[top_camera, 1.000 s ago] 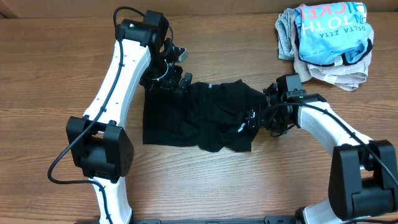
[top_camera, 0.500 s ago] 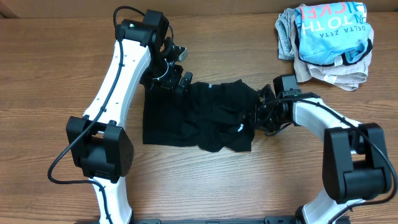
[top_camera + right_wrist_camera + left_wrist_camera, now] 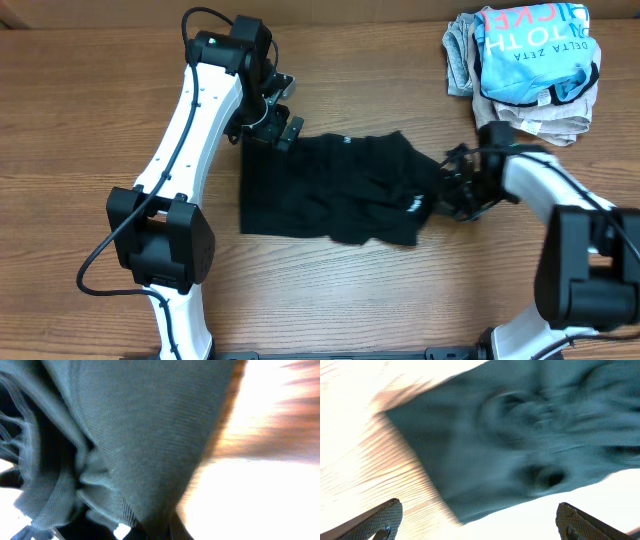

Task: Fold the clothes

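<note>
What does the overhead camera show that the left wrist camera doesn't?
Only overhead: the whole left arm and right arm, plus a pile of clothes lying apart from the work area. Only the left wrist: its own fingers up close, spread apart with nothing between them. Both: the black garment lying on the wooden table, though it is blurred in the wrist view.
</note>
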`<act>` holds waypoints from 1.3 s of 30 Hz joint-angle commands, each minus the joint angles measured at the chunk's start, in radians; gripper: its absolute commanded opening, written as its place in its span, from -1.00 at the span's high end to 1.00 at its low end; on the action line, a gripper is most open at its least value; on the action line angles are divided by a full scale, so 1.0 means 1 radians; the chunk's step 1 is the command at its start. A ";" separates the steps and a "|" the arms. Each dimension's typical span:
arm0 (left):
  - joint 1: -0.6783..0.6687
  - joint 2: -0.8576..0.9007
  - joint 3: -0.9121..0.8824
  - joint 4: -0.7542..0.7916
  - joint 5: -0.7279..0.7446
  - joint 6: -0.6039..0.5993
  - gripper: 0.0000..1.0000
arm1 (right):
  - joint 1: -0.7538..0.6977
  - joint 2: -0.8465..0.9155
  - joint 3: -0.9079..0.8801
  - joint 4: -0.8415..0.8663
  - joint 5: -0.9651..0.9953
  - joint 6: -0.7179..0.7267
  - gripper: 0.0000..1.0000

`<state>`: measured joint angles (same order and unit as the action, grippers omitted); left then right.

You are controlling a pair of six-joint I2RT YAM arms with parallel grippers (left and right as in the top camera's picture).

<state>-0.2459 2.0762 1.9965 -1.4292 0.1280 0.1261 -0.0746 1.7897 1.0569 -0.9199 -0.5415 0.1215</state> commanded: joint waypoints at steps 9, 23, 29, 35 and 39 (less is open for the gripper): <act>0.150 0.003 0.022 0.011 -0.153 -0.037 -0.99 | -0.028 -0.162 0.372 -0.354 0.054 -0.156 0.92; 0.233 0.004 0.021 0.043 -0.122 -0.037 -1.00 | 0.614 -0.066 0.455 0.002 0.246 0.150 0.92; 0.233 0.007 0.020 0.058 -0.110 -0.036 -0.99 | 0.792 0.058 0.455 0.078 0.258 0.164 -0.07; 0.233 0.016 0.020 0.066 -0.108 -0.037 -0.99 | 0.774 0.024 0.531 0.000 0.261 0.163 -0.48; 0.232 0.019 0.020 0.074 -0.092 -0.037 -1.00 | 0.722 -0.022 0.629 -0.117 0.306 0.164 -0.50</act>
<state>-0.0151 2.0773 1.9965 -1.3605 0.0101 0.1036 0.6888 1.8565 1.5959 -1.0080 -0.2844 0.2806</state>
